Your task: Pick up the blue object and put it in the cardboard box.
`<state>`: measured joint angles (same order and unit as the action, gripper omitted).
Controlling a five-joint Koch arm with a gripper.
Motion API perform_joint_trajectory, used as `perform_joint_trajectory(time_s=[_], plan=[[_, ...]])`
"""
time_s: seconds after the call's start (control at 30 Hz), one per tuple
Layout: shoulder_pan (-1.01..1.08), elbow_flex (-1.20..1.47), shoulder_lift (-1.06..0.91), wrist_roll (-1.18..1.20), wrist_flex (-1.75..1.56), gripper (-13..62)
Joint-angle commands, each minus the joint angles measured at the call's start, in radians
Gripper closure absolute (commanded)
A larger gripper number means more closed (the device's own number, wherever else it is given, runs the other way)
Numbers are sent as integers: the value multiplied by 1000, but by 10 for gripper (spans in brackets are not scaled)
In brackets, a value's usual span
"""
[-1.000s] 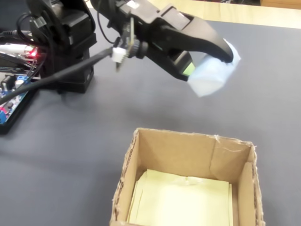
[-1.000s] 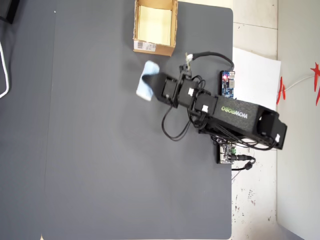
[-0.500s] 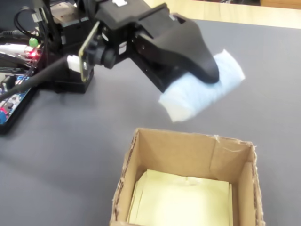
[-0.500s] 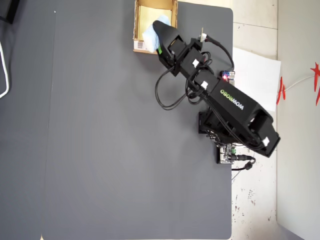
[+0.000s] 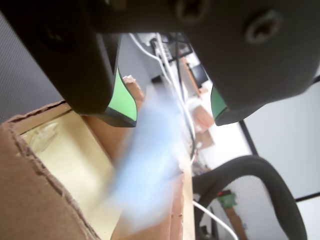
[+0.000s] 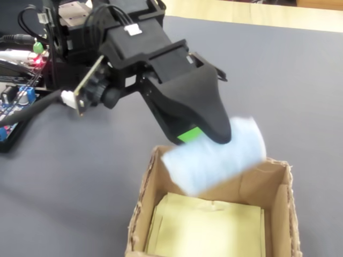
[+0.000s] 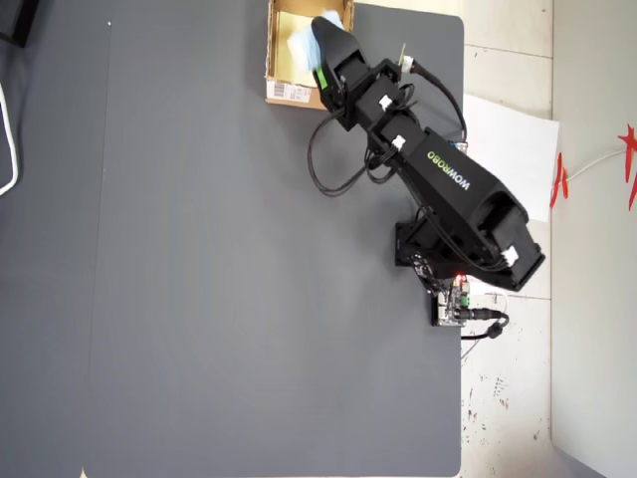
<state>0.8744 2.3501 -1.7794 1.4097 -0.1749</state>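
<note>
The blue object [image 5: 145,165] shows as a pale blue blur just below and between the jaws of my gripper [image 5: 174,119]. The jaws stand wide apart, and neither green pad [image 5: 123,102] touches it. In the fixed view the blue object [image 6: 214,155] hangs tilted and smeared over the far rim of the cardboard box [image 6: 142,198], right under the gripper [image 6: 206,136]. The box's pale yellow floor shows beneath it. From overhead, the gripper [image 7: 323,50] reaches over the cardboard box [image 7: 271,50] at the mat's top edge, with the blue object [image 7: 302,42] partly hidden under it.
The box wall [image 5: 30,200] fills the lower left of the wrist view. A controller board with wires [image 6: 16,101] sits left of the arm base. A dark grey mat [image 7: 199,279] covers the table. An office chair [image 5: 260,185] stands beyond the table edge.
</note>
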Motion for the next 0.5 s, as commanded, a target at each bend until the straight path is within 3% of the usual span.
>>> perform_joint_trajectory(time_s=[0.0,0.47], plan=[[0,-103,-3,2,-43,202],[-184,41,-164,92,-173,202]])
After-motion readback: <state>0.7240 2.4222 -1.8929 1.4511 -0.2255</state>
